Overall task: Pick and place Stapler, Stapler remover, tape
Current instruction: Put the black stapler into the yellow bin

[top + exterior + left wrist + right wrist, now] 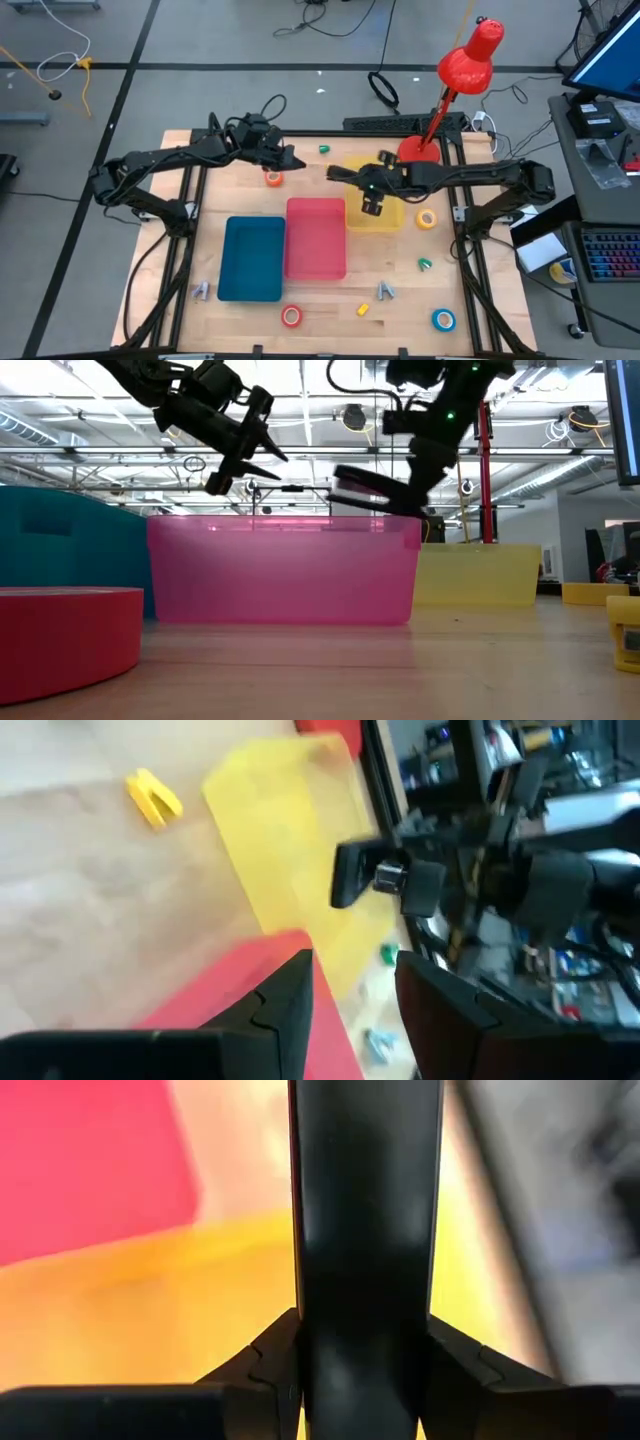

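table [320, 305] | blue [251, 259], red [316, 237], yellow bins [385, 215] | tape rolls [443, 319], perhaps clips [386, 290]

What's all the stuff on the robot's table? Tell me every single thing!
bins: three, blue, pink, yellow, side by side mid-table
tape rolls: four, orange behind the bins, yellow right of the yellow bin, red and blue near the front edge
staple removers: six, green and yellow at the back, green right of the bins, yellow and silvery in front, silvery front left
stapler: one, black, held in the air
lamp: one, red, back right
table: one, wooden
left end effector: open, empty, above the table's back
right end effector: gripping the stapler above the yellow bin
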`<state>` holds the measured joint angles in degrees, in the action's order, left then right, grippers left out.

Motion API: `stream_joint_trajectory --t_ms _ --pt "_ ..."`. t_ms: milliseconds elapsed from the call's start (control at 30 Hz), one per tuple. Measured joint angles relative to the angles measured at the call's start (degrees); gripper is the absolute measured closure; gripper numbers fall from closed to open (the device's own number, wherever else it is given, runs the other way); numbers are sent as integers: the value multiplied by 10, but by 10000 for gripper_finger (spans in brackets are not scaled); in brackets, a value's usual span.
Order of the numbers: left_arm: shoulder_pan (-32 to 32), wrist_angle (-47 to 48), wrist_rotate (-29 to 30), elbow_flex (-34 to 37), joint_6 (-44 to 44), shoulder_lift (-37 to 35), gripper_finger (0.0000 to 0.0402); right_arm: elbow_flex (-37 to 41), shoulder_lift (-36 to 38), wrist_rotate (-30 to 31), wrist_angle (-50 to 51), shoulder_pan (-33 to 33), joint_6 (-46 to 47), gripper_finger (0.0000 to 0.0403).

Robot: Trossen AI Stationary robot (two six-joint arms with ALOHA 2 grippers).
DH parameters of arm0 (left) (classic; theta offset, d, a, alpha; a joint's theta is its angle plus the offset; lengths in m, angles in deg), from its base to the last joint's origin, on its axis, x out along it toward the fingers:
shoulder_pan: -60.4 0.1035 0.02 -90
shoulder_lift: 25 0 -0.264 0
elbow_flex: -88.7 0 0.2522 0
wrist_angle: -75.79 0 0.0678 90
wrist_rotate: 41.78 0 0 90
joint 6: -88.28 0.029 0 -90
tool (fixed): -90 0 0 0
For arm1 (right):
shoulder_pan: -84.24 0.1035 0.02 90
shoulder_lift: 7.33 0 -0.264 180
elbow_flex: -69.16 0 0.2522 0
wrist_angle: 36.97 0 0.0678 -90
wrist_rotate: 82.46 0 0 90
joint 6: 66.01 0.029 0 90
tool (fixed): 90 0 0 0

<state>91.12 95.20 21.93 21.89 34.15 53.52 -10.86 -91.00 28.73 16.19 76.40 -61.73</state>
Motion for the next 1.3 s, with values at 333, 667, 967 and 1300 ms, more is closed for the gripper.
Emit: stream_joint_trajectory --t_ms 333,667,967,1300 --pt "4 0 29 0 -1 0 256 0 -1 -83 110 -73 309 272" --pt "3 0 52 0 9 0 256 0 -1 -154 117 -97 477 272" --pt "3 0 92 0 32 0 256 21 -1 -137 125 -72 597 272" --pt "4 0 129 0 54 0 256 86 -1 -124 109 -43 697 272"
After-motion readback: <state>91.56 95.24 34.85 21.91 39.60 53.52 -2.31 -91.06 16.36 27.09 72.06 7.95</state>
